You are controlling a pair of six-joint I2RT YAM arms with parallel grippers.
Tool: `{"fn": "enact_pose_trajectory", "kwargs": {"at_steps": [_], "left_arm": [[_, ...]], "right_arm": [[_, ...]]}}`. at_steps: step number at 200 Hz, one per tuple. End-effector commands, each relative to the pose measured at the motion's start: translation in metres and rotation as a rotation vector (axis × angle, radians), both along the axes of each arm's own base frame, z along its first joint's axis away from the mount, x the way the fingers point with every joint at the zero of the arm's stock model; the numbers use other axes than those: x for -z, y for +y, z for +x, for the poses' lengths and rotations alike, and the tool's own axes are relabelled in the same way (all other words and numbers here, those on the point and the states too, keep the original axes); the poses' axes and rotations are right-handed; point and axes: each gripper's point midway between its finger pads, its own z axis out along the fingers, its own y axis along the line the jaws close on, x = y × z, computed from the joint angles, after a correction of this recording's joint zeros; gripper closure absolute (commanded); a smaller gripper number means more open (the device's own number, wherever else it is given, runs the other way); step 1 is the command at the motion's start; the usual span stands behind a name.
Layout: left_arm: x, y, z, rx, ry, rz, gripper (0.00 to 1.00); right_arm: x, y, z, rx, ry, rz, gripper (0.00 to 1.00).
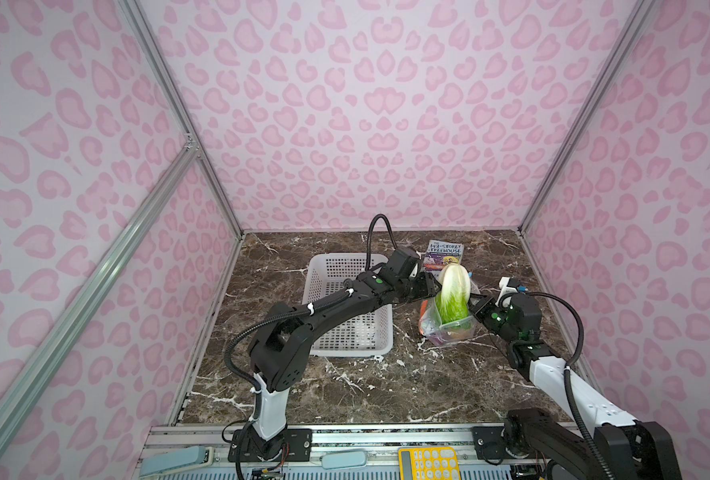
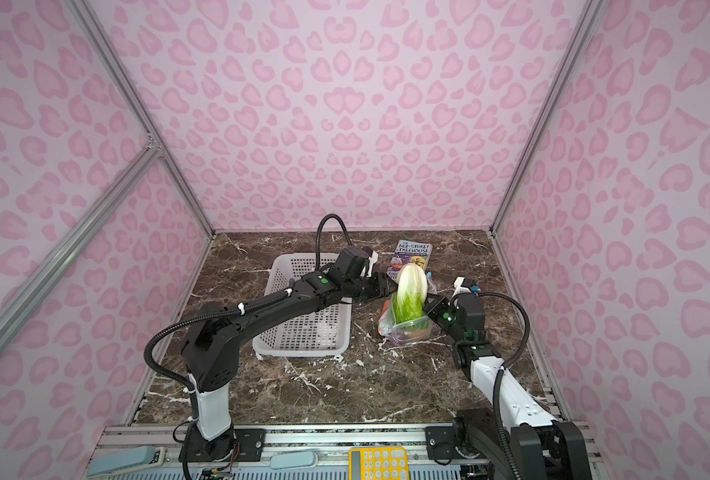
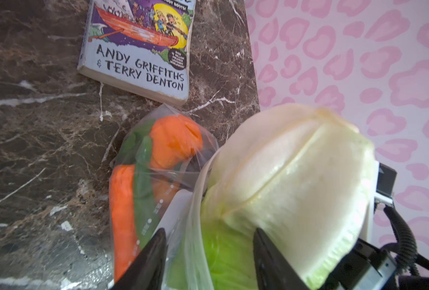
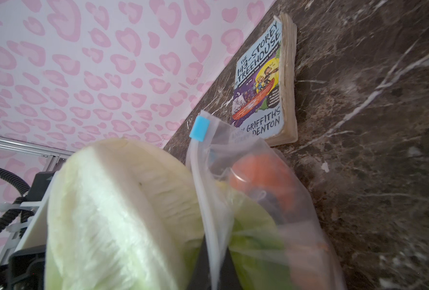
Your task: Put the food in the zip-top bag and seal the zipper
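The green-and-white cabbage [image 1: 453,291] [image 2: 410,295] stands upright, leafy end down in the mouth of the zip-top bag [image 1: 432,328] [image 2: 403,332]; its white top sticks out. My left gripper [image 1: 432,289] [image 3: 211,233] straddles the bag's rim, with one finger outside the bag wall. My right gripper [image 1: 476,301] [image 4: 214,241] is shut on the bag's rim, where the white zipper strip [image 4: 203,190] runs between its fingers. The blue slider [image 4: 200,128] sits at the strip's far end. Inside the bag lie the pumpkin [image 3: 175,138], carrot [image 3: 123,213] and a green piece [image 3: 143,180].
A white perforated basket [image 1: 345,351] stands left of the bag, under my left arm. A paperback book [image 1: 445,253] [image 3: 138,62] lies just behind the bag. A yellow calculator [image 1: 428,463] rests on the front rail. Pink patterned walls close three sides.
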Motion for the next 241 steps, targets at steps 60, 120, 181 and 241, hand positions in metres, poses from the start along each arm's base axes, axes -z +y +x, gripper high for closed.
{"fn": "enact_pose_trajectory", "kwargs": {"at_steps": [60, 120, 181, 241], "left_arm": [[0.003, 0.017, -0.025, 0.048, 0.022, 0.014, 0.58], [0.015, -0.001, -0.02, 0.074, 0.065, -0.002, 0.6], [0.0, -0.001, -0.021, 0.076, 0.036, -0.019, 0.61], [-0.012, -0.009, -0.025, 0.098, 0.028, -0.052, 0.61]], "right_arm": [[0.003, 0.004, -0.004, -0.037, 0.01, -0.023, 1.0], [0.005, 0.003, -0.005, -0.036, 0.014, -0.033, 1.0], [0.004, 0.008, -0.002, -0.057, 0.014, -0.047, 1.0], [-0.006, 0.028, -0.005, -0.123, 0.001, -0.111, 1.0]]}}
